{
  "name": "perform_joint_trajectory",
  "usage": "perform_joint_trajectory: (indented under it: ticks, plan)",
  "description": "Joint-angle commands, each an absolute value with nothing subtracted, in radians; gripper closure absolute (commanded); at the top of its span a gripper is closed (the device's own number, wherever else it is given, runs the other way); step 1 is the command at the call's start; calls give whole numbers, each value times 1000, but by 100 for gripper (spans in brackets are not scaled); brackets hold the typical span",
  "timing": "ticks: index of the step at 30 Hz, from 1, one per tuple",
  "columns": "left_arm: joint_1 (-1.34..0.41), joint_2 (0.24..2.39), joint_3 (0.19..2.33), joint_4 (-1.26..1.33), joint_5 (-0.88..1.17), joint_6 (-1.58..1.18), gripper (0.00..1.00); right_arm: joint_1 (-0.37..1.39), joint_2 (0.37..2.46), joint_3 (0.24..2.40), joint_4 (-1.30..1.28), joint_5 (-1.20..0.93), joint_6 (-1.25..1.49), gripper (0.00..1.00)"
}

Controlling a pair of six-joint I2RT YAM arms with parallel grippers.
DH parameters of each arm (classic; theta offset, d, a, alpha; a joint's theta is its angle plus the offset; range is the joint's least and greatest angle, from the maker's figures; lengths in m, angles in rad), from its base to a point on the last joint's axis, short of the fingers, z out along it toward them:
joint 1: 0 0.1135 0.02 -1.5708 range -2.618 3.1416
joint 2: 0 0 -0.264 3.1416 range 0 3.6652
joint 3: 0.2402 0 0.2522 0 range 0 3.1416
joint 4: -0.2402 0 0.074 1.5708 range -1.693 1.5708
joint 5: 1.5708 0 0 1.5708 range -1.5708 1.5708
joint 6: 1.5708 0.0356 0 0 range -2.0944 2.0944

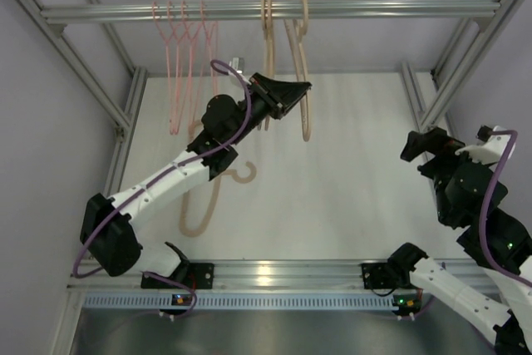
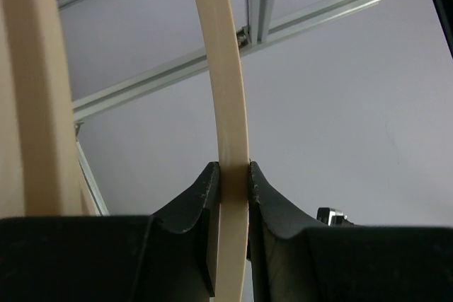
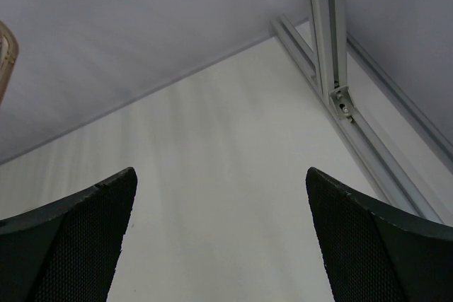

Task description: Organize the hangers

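Upper left: 4 thin pink hangers (image 1: 172, 89) hooked on the rail (image 1: 374, 7); probably light, springy wire. Centre: 3 beige hangers (image 1: 305, 122) hanging beside them, looking stiffer and smooth, maybe slippery, best taken on the shoulder bar. Left gripper (image 2: 232, 171): jaws clamped on a beige bar. Lower down, at least 1 more beige on the counter (image 1: 349, 197). Right gripper (image 3: 219, 175): jaws wide apart, empty.

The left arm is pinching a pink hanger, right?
No. The hanger pinched by the left gripper is beige, not pink. The left wrist view shows the beige bar squeezed between the jaws.
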State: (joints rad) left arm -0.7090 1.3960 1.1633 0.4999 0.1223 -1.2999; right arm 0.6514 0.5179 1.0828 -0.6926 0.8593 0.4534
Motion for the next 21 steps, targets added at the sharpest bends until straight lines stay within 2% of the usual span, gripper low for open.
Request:
perform_joint_trajectory:
  ticks: [1, 21]
  plan:
    - [-689, 1350, 1144, 594, 86, -1342, 100, 637, 532, 1118, -699, 856, 443, 0]
    - [-592, 1384, 1112, 630, 149, -1450, 100, 637, 548, 1134, -701, 838, 453, 1]
